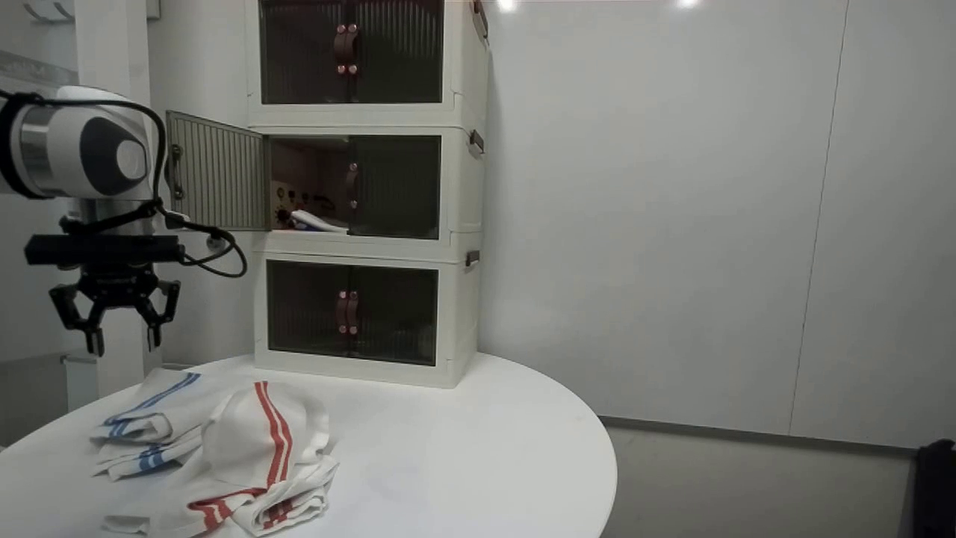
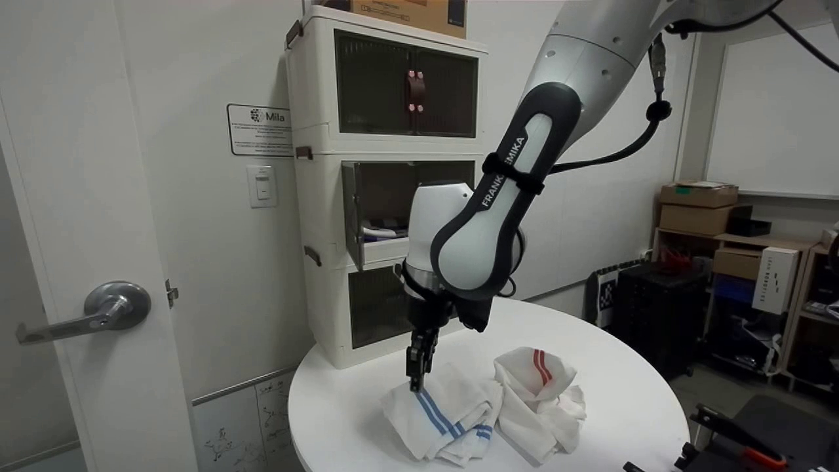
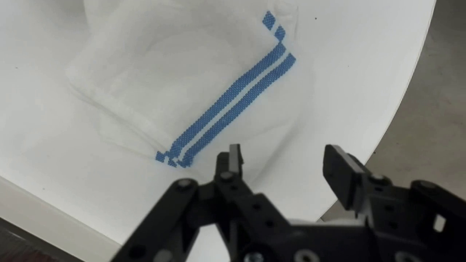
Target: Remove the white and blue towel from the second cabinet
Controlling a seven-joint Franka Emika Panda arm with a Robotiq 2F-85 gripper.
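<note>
The middle cabinet (image 1: 464, 187) of the stack has its left door (image 1: 220, 173) swung open and its right door shut. A white towel with some blue (image 1: 320, 222) lies inside on the cabinet floor; it also shows in an exterior view (image 2: 383, 233), partly hidden by the arm. My gripper (image 1: 125, 345) is open and empty, pointing down, in front of the cabinets and above the table. Another white and blue towel (image 2: 426, 403) lies folded on the table below it. In the wrist view the open gripper (image 3: 282, 151) is above this towel (image 3: 174, 72), with nothing between its fingers.
A white and red towel (image 1: 246, 448) lies crumpled beside the blue-striped one on the round white table (image 1: 463, 463). The top cabinet (image 1: 358, 113) and bottom cabinet (image 1: 457, 321) are shut. The open door (image 2: 354, 216) sticks out towards the arm. A room door (image 2: 98, 229) stands nearby.
</note>
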